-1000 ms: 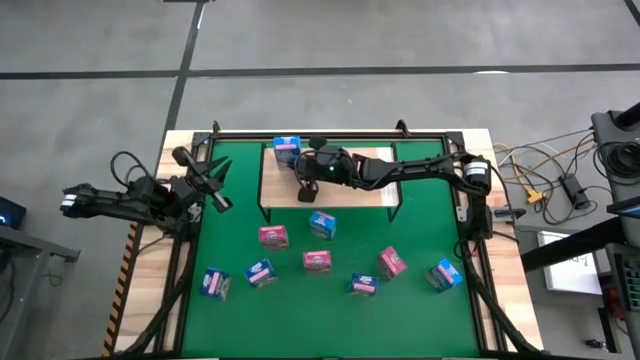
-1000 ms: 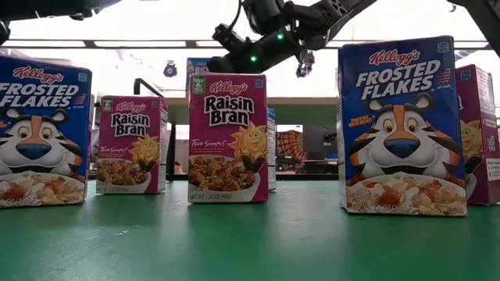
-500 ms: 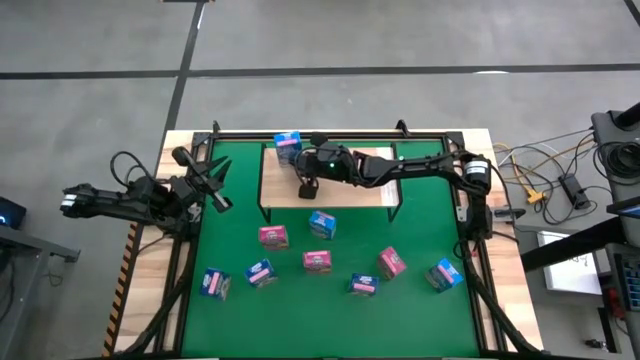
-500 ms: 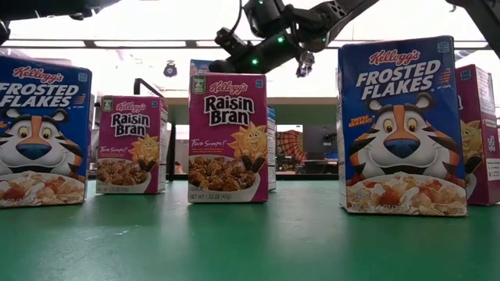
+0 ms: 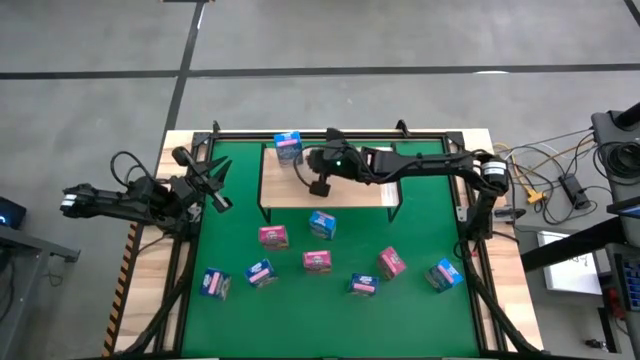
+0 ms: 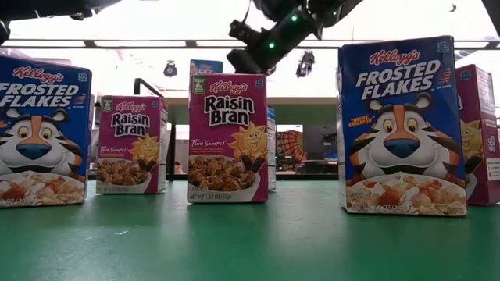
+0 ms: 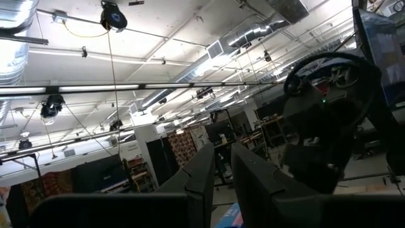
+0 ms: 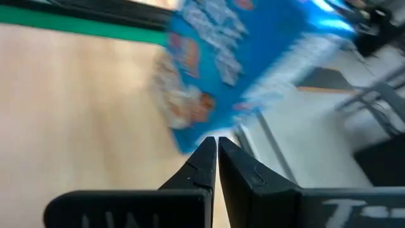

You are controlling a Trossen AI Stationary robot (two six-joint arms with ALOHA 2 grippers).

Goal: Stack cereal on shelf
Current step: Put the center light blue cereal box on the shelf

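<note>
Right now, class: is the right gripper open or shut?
Shut. In the right wrist view the right gripper has its two dark fingertips pressed together with nothing between them, beside the light blue cereal box.

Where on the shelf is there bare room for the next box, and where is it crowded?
The shelf holds one light blue box at its far left corner. The board's near edge and its right part under the right arm look bare. The right gripper, shut and empty, hangs over the left-middle. The green mat nearer the camera is crowded with eight boxes.

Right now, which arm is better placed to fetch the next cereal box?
Probably the right: its shut, empty gripper hovers over the shelf, near the light blue box. The left gripper waits at the table's edge.
</note>
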